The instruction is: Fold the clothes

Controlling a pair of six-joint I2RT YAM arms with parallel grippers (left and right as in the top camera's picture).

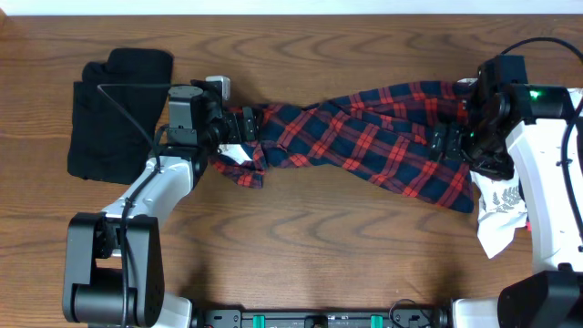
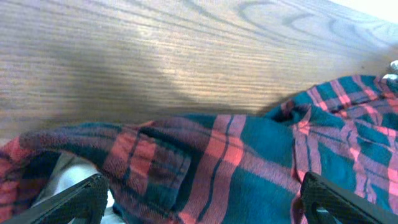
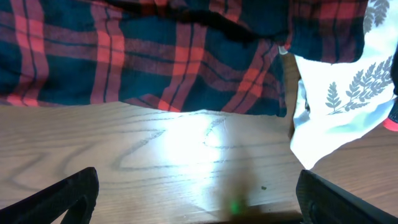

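Bright and even from above in the overhead view; sharp, with faint soft shadows on the desk point(image 1: 319, 246) beside the arms. Loses fold detail in the black garment point(image 1: 118, 118) near the left edge. Looks soft and blurred in the left wrist view, with a broad dim shadow band across the wood above the plaid shirt point(image 2: 249, 168). Shows a white glare patch mid-desk in the right wrist view, plus a small green glint point(image 3: 234, 205) below it.
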